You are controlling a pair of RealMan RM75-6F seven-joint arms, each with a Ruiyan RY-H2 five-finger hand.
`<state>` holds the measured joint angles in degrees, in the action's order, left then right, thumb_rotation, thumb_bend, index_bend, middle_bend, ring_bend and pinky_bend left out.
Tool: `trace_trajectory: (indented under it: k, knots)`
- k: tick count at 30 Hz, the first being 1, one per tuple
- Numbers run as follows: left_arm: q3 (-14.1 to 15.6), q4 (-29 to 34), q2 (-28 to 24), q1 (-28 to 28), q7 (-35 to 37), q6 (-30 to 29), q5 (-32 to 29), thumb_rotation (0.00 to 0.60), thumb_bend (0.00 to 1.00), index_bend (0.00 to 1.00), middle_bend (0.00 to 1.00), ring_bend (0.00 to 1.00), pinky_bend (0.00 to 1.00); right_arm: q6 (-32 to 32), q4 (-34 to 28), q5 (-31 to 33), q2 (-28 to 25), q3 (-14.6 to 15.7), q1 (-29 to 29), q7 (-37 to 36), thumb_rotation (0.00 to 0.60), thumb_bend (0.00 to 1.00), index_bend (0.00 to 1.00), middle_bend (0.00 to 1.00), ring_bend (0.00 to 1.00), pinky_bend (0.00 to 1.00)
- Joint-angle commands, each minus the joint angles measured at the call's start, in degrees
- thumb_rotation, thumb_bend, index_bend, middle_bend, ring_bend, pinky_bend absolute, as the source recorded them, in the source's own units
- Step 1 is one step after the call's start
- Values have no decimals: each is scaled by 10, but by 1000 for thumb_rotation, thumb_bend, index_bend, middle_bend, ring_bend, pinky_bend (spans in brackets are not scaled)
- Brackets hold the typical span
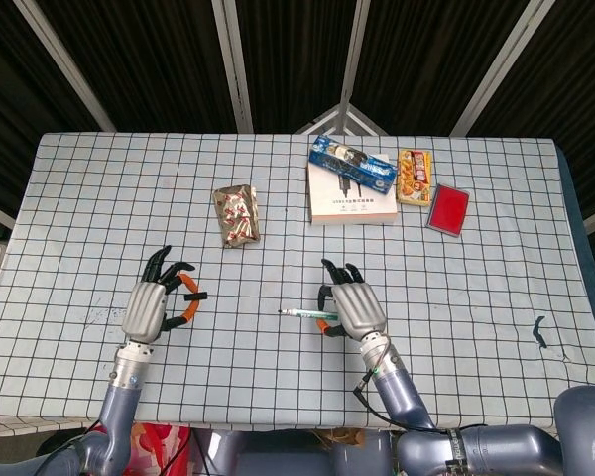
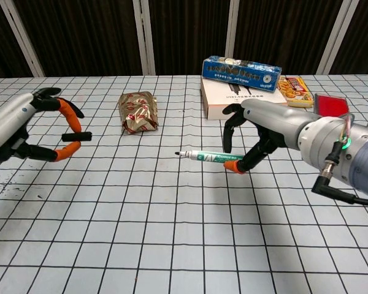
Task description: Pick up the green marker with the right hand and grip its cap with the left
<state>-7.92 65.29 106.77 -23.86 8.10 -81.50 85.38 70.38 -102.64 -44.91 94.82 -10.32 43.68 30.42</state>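
**Marker uncapped, one piece in each of my hands**

I count one green marker (image 2: 211, 157), one black cap (image 2: 76, 136), one foil packet (image 2: 138, 111), one white box (image 2: 239, 104) with a blue carton (image 2: 241, 65) on it, one snack pack (image 1: 414, 176) and one red case (image 1: 447, 208).

My right hand (image 2: 248, 139) pinches the marker at its rear end, fingers curved down around it; the thin round body lies level above the checked tablecloth (image 2: 172, 233) and its bare tip points towards the foil packet side. My left hand (image 2: 46, 125) is well apart from the marker, on the far side of the packet from the box. It pinches the small cap between orange-tipped fingers (image 2: 69, 116), the others spread. The packet is crumpled and shiny.
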Motion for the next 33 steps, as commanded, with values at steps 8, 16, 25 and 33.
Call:
trace_trajectory:
  k: [8,16,25,33]
  knots:
    - [7,-116,82,-36,44,58,-3,600,516,538,286,0,9,-14,86,-32,54,2,-13,-44,600,664,811,61,146,42]
    - [6,-180,122,-51,41,84,-9,600,516,517,255,0,5,-42,149,-45,95,1,-17,-71,600,664,813,61,146,42]
    - [16,-185,116,-53,27,109,-12,600,509,271,59,0,0,-53,166,-57,104,-5,-24,-77,600,671,813,62,146,42]
    - [15,-95,59,-37,33,50,10,600,509,203,35,0,0,-69,195,-60,123,-14,-23,-84,600,671,813,62,145,42]
